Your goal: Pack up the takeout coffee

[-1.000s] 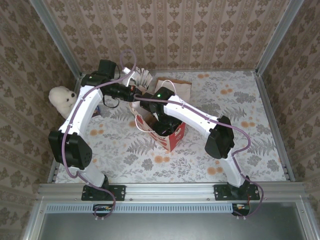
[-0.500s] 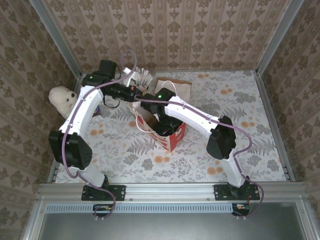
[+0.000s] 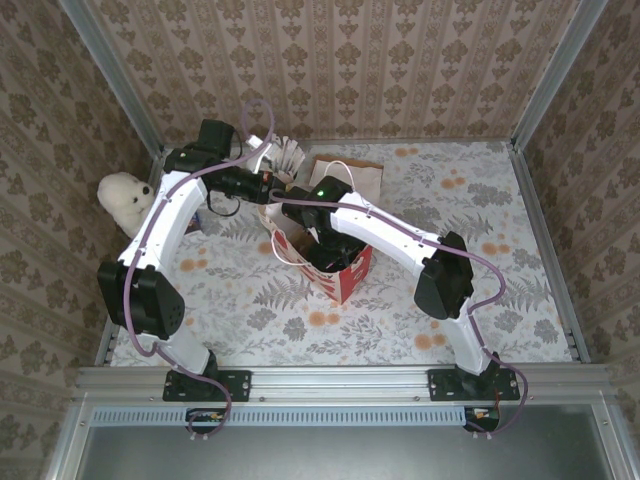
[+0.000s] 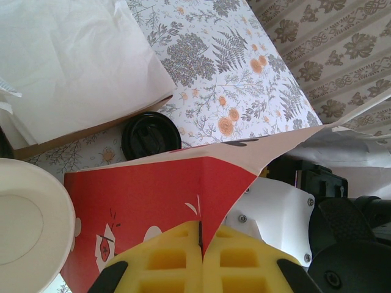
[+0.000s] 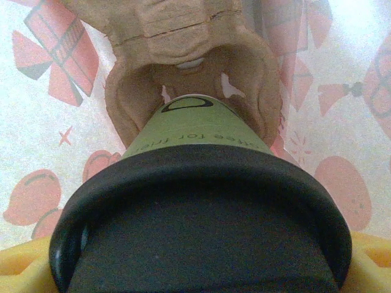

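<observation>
Grips the takeout coffee (image 5: 195,131) by its black lid in the right gripper (image 5: 195,268), inside the red bag (image 4: 153,189). Aims the cup's long axis at 12 o'clock, into the pulp carrier (image 5: 183,36) pocket. Pinches the bag's 11 o'clock rim in the left gripper (image 4: 200,256), jaws together on paper. Leaves tight walls at 9 and 3; likely needs a straight push.

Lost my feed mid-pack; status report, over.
Left gripper shut, pinching red bag rim. Right gripper holding takeout coffee inside bag, cup base at pulp carrier pocket. No obstruction seen.
</observation>
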